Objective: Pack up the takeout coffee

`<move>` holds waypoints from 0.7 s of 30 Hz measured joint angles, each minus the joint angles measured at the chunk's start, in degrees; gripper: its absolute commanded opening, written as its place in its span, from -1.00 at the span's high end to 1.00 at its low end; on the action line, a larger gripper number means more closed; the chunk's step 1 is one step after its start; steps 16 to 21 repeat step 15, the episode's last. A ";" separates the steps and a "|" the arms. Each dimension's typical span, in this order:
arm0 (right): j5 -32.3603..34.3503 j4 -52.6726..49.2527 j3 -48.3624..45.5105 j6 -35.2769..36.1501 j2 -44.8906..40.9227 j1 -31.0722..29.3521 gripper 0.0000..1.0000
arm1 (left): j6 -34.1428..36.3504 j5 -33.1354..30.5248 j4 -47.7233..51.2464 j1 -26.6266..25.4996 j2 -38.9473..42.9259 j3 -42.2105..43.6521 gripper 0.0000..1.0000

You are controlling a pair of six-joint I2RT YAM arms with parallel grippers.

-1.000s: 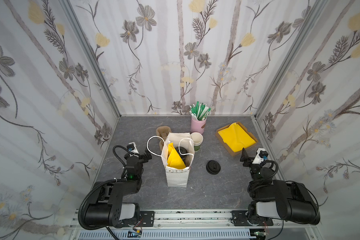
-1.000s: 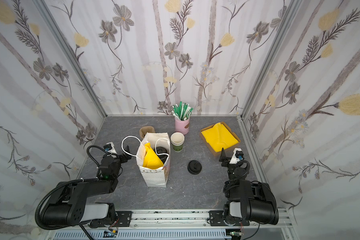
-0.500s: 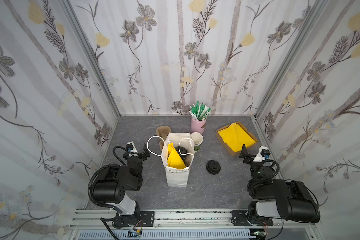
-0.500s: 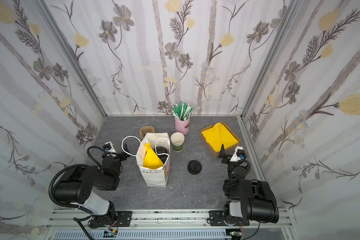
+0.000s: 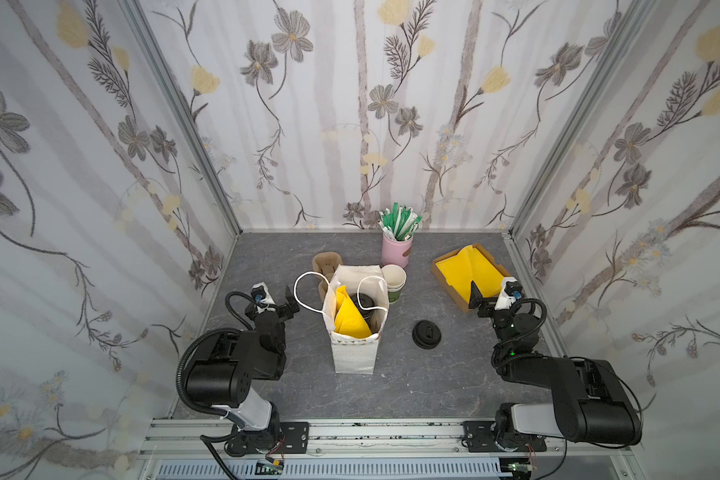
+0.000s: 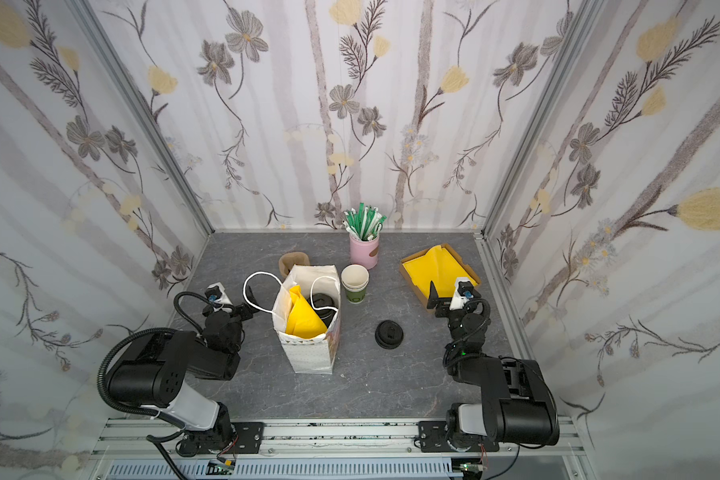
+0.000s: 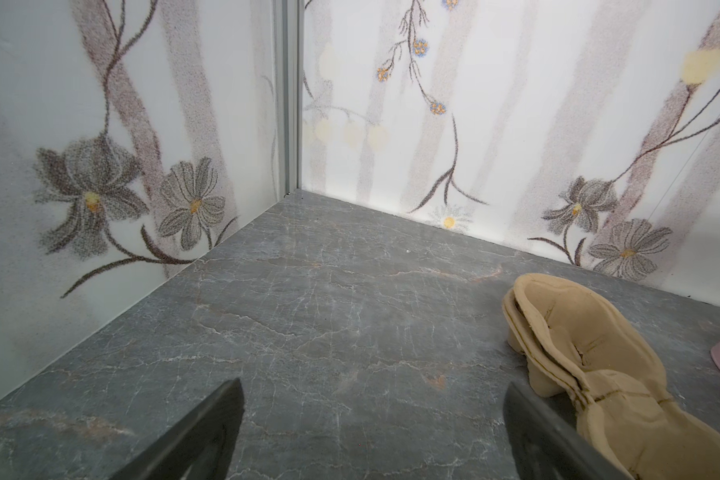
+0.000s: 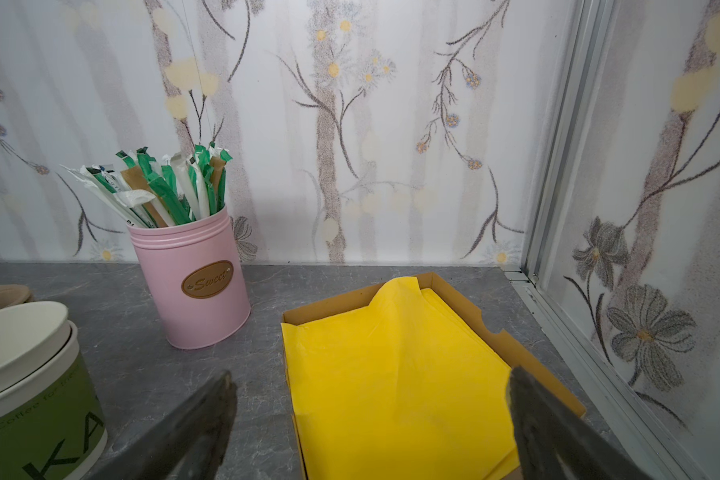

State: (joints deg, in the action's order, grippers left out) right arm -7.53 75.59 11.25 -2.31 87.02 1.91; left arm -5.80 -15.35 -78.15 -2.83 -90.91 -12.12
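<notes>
The takeout coffee (image 5: 364, 302) (image 6: 323, 302), a cup under a black domed lid, stands inside the white handled bag (image 5: 356, 353) (image 6: 312, 357) beside a yellow napkin (image 5: 348, 318). In both top views my left gripper (image 5: 282, 304) (image 6: 238, 311) rests low, left of the bag and apart from it. It is open with bare table between its fingers in the left wrist view (image 7: 374, 386). My right gripper (image 5: 489, 297) (image 6: 447, 301) sits at the right by the napkin tray, open and empty (image 8: 371, 374).
A loose black lid (image 5: 427, 332) (image 6: 388, 333) lies right of the bag. Behind the bag are stacked lidless cups (image 5: 393, 282) (image 8: 26, 374), a pink tin of straws (image 5: 396, 249) (image 8: 192, 282) and a pulp cup carrier (image 5: 323, 262) (image 7: 578, 353). A cardboard tray (image 5: 445, 286) (image 8: 528, 365) holds yellow napkins.
The left arm has folded back over its base with its gripper staying low by the bag. The right gripper has edged toward the napkin tray. Bag and cup have not moved.
</notes>
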 measured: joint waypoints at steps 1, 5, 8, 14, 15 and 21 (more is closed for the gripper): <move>-0.02 -0.48 0.00 0.04 0.00 -0.02 -0.99 | 0.00 0.00 0.00 0.00 0.00 0.00 -1.00; -0.02 -1.05 0.00 0.42 0.00 -0.02 -0.99 | 0.00 0.00 0.00 0.00 0.00 0.00 -1.00; -0.02 -1.18 0.02 0.44 0.00 -0.02 -0.99 | 0.00 0.00 0.00 0.00 0.00 0.00 -1.00; 0.00 -1.53 0.74 0.46 0.09 -0.02 -0.99 | 0.00 0.00 0.00 0.00 0.00 0.00 -1.00; 0.00 -1.46 0.85 0.46 0.09 -0.02 -0.99 | 0.00 0.00 0.00 0.00 0.00 0.00 -1.00; 0.00 -1.46 0.85 0.46 0.09 -0.02 -0.99 | 0.00 0.00 0.00 0.00 0.00 0.00 -1.00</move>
